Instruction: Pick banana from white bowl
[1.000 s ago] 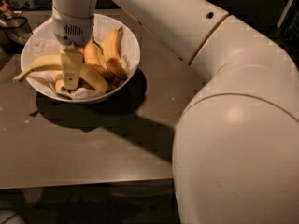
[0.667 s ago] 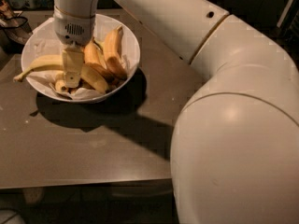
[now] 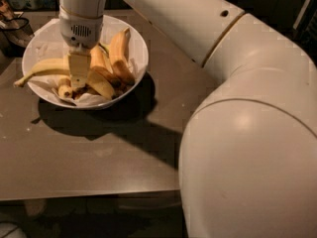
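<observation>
The white bowl (image 3: 136, 41) stands at the back left of the table, lined with crumpled white paper. The banana (image 3: 44, 67), long and pale yellow, lies across the bowl's left side, its thin stem reaching out over the rim at the left. My gripper (image 3: 78, 76) reaches straight down into the bowl from above and sits at the banana's right end, hiding that end. A bunch of shorter orange-yellow bananas (image 3: 113, 58) lies just right of the gripper. Small stubby bananas (image 3: 64, 89) lie beside the gripper's tip.
The bowl rests on a brown table (image 3: 99, 157) whose front edge runs along the lower part of the view. My large white arm (image 3: 237, 108) fills the right side. A dark object (image 3: 12, 26) stands at the far left behind the bowl.
</observation>
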`<state>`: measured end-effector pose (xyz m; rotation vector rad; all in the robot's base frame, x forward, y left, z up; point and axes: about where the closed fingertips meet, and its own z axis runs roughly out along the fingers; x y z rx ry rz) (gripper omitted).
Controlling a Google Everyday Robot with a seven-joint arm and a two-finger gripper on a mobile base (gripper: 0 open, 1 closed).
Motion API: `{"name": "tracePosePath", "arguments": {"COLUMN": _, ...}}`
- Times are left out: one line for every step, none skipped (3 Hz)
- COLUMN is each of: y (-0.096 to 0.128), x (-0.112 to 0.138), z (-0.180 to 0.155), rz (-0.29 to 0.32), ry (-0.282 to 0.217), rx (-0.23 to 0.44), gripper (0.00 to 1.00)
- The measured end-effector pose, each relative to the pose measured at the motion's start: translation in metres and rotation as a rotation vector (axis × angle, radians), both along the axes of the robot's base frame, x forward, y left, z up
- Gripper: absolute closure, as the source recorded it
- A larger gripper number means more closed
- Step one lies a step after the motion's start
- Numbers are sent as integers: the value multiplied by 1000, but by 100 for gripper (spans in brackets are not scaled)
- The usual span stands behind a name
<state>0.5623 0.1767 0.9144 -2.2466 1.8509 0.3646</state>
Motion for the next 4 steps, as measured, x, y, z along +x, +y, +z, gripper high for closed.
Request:
{"name": "tracePosePath", "arguments": {"y": 0, "x": 0, "z": 0, "rz": 0, "ry": 0, "rx": 0, "gripper": 75}}
{"name": "tracePosePath", "arguments": {"y": 0, "x": 0, "z": 0, "rz": 0, "ry": 0, "rx": 0, "gripper": 100}}
{"name": "tracePosePath", "arguments": {"y": 6, "x": -2, "z": 8, "rz": 8, "ry": -22, "rx": 9, "gripper": 100}}
{"name": "tracePosePath", "arguments": {"y": 5, "x": -15, "z": 23, "rz": 17, "ry": -39, "rx": 34, "gripper": 100}}
